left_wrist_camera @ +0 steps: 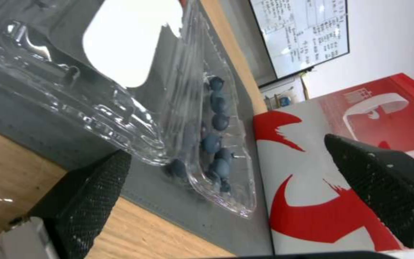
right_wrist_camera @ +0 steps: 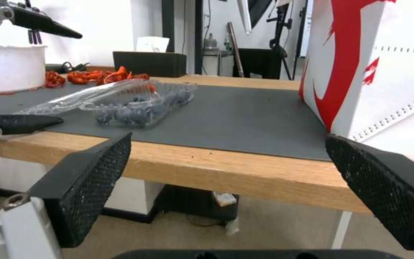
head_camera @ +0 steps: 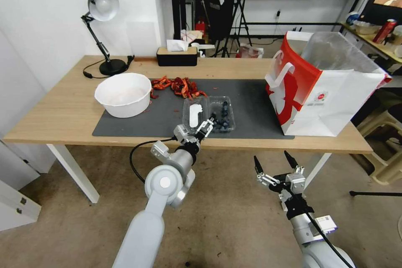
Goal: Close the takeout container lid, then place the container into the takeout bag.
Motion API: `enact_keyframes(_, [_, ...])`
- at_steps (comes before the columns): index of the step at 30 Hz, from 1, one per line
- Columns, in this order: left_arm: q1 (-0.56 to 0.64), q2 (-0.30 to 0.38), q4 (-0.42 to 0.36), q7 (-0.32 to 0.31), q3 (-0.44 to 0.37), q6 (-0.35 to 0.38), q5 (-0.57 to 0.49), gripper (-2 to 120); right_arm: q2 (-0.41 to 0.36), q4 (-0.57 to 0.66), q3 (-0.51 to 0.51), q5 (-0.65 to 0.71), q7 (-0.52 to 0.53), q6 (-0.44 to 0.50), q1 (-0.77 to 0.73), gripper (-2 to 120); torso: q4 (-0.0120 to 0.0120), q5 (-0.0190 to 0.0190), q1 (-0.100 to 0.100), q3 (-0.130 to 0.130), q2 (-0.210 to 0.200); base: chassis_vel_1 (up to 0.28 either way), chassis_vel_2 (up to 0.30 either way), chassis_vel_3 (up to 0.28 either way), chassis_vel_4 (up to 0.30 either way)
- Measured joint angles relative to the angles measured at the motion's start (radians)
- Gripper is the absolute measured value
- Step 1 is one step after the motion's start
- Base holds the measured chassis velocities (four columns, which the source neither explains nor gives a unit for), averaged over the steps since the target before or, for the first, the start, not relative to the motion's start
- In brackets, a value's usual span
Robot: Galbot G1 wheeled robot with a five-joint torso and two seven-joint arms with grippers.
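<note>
The takeout container (head_camera: 222, 118) lies open on the grey mat (head_camera: 251, 109), with dark blueberries in its base. Its clear lid (head_camera: 195, 115), with a white label, is folded out to the left of the base. My left gripper (head_camera: 207, 124) is open at the container's near edge, by the hinge line; in the left wrist view the container (left_wrist_camera: 216, 144) and the lid (left_wrist_camera: 120, 54) lie between and beyond the fingers (left_wrist_camera: 87, 194). The red-and-white takeout bag (head_camera: 322, 88) stands open at the right end of the table. My right gripper (head_camera: 274, 163) is held open in front of the table's front edge.
A white bowl (head_camera: 124, 94) sits on the mat's left end, with red scraps (head_camera: 178, 86) behind the container. A desk lamp (head_camera: 102, 29) and a tissue box (head_camera: 176, 55) stand along the back. In the right wrist view the bag (right_wrist_camera: 375, 72) is close on one side.
</note>
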Motion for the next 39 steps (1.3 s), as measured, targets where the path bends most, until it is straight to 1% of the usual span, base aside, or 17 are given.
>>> enact_keyframes(6, [-0.008, -0.001, 0.004, -0.007, -0.004, -0.002, -0.007, 100, 0.001, -0.006, -0.002, -0.001, 0.000, 0.002, 0.000, 100, 0.0000, 0.0000, 0.000, 0.000, 0.000, 0.000, 0.000, 0.000, 0.000])
enact_keyframes(15, [-0.014, -0.005, 0.005, -0.006, -0.013, -0.027, -0.021, 100, 0.005, -0.013, -0.011, -0.007, 0.000, 0.009, -0.007, 100, -0.0001, -0.0001, 0.000, 0.000, 0.000, 0.000, 0.000, 0.000, 0.000])
enact_keyframes(21, [-0.008, -0.003, 0.002, 0.033, -0.019, -0.065, -0.021, 100, 0.008, -0.014, -0.016, -0.016, 0.000, 0.012, -0.010, 100, 0.0000, 0.0000, 0.000, 0.000, 0.000, 0.000, 0.000, 0.000, 0.000])
enact_keyframes(30, [0.004, 0.004, -0.015, 0.083, -0.024, -0.084, -0.016, 100, 0.011, -0.010, -0.017, -0.022, 0.000, 0.015, -0.015, 100, 0.0000, -0.0001, 0.000, 0.000, 0.000, 0.000, 0.000, 0.000, 0.000])
enact_keyframes(33, [0.008, 0.006, -0.021, 0.109, -0.024, -0.092, -0.008, 100, 0.012, -0.007, -0.017, -0.025, 0.000, 0.016, -0.020, 100, 0.0000, -0.0001, 0.000, 0.000, 0.000, 0.000, 0.000, 0.000, 0.000])
enact_keyframes(38, [0.013, 0.009, -0.027, 0.129, -0.022, -0.096, 0.000, 100, 0.012, -0.003, -0.016, -0.027, 0.000, 0.017, -0.024, 100, 0.0000, 0.0000, 0.000, 0.000, 0.000, 0.000, 0.000, 0.000, 0.000])
enact_keyframes(39, [0.015, 0.011, -0.029, 0.143, -0.021, -0.100, 0.002, 100, 0.012, -0.001, -0.014, -0.027, 0.000, 0.018, -0.026, 100, 0.0000, -0.0001, 0.000, 0.000, 0.000, 0.000, 0.000, 0.000, 0.000])
